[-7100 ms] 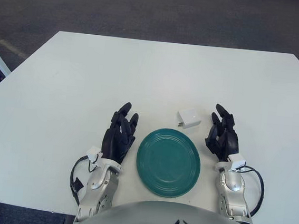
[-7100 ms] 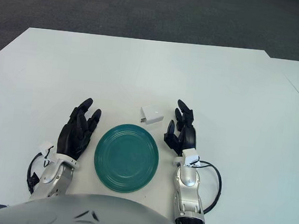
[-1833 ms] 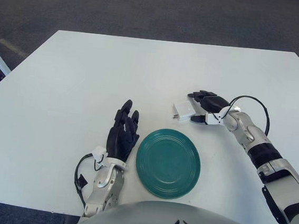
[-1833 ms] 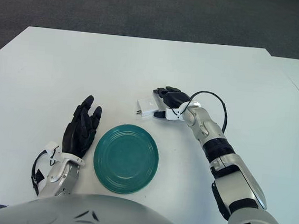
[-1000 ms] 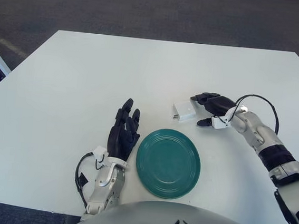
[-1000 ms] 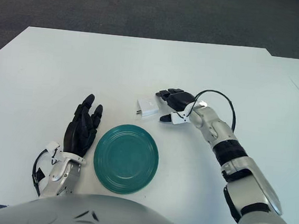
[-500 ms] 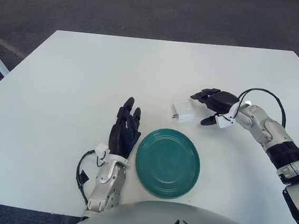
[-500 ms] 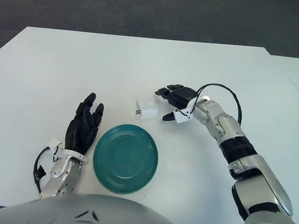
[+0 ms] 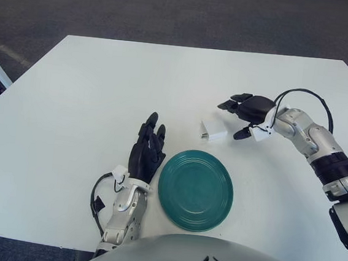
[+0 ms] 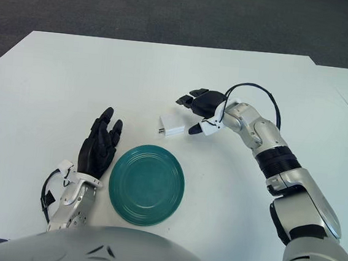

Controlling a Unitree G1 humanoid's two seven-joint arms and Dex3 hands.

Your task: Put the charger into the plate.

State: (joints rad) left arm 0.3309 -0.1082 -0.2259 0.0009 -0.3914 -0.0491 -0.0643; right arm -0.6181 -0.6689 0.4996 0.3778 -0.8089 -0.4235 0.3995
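Observation:
A small white charger (image 9: 214, 131) lies on the white table just beyond the far rim of the green plate (image 9: 195, 189). My right hand (image 9: 240, 117) hovers a little above and to the right of the charger, fingers spread, holding nothing and apart from it. The left hand (image 9: 147, 154) shows beside the plate's left rim with its fingers straight.
The white table (image 9: 104, 87) stretches far to the left and back. Its left edge (image 9: 19, 75) and front edge drop off to dark carpet. A black cable (image 9: 300, 96) loops over my right wrist.
My right hand has let go of the charger and lifted up and back to the right. The charger stays on the table beyond the plate. The left hand barely moved.

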